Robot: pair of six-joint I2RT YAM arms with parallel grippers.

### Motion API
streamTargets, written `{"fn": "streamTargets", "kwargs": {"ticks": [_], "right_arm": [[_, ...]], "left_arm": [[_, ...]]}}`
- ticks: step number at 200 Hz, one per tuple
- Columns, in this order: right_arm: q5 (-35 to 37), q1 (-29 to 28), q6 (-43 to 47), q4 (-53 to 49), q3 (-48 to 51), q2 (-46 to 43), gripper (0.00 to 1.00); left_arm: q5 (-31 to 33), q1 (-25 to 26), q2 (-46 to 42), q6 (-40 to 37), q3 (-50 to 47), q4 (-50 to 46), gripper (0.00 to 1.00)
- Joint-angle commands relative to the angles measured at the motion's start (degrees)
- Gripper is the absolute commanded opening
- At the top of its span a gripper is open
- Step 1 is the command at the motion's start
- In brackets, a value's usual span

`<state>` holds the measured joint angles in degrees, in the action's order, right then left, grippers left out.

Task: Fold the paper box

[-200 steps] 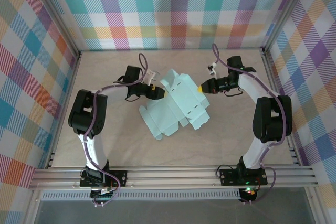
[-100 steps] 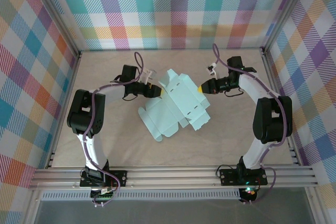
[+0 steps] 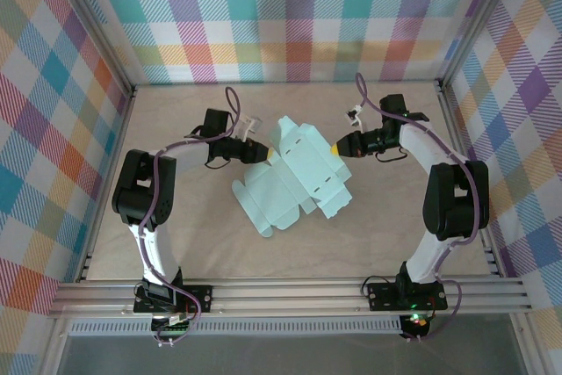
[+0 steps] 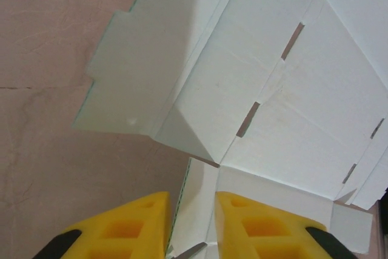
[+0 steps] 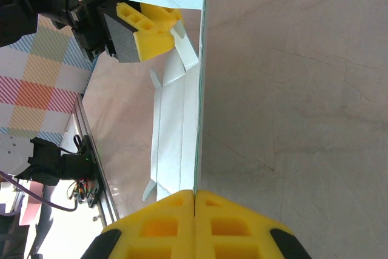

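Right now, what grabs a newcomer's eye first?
The mint paper box sprawls unfolded on the table. The right gripper is shut on its right edge; the left gripper straddles the left edge, fingers apart. Bright plaid walls surround it all.

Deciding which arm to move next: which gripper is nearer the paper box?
Right. The right gripper is shut on the right edge of the paper box; the left gripper straddles its left flap, jaws apart.
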<state>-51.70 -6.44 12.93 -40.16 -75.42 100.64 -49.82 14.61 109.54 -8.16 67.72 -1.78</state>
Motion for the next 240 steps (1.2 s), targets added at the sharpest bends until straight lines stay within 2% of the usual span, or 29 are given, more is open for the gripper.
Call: {"fn": "streamTargets", "kwargs": {"ticks": [1,17,41,62,102,153,200,240], "right_arm": [[-2.1,0.0,0.9,-0.7,0.0,-0.9,0.0],[-2.2,0.0,1.0,-0.8,-0.1,-0.6,0.0],[-1.9,0.0,0.8,-0.8,0.1,-0.6,0.0],[-1.8,0.0,0.0,-0.2,0.2,-0.5,0.0],[-0.9,0.0,-3.4,1.4,-0.4,0.3,0.0],[0.8,0.0,-9.7,5.3,0.6,0.9,0.0],[1.2,0.0,-10.5,6.2,1.0,1.6,0.0],[1.4,0.1,-10.7,6.6,1.1,1.7,0.0]], "left_arm": [[2.2,0.8,-3.0,-2.3,-1.4,-0.7,0.17],[3.8,1.6,-3.2,-3.2,-1.2,-1.8,0.1],[6.0,3.2,-3.9,-4.7,-1.0,-3.0,0.06],[11.3,5.2,-6.5,-5.8,-3.3,-0.9,0.0],[23.0,10.5,-9.5,-6.8,-6.2,1.5,0.0],[48.1,22.9,-12.6,-12.3,-11.4,8.8,0.0],[73.1,33.4,-10.2,-17.4,-12.8,15.6,0.0],[87.3,38.2,-5.1,-21.4,-10.9,20.7,0.0]]}}
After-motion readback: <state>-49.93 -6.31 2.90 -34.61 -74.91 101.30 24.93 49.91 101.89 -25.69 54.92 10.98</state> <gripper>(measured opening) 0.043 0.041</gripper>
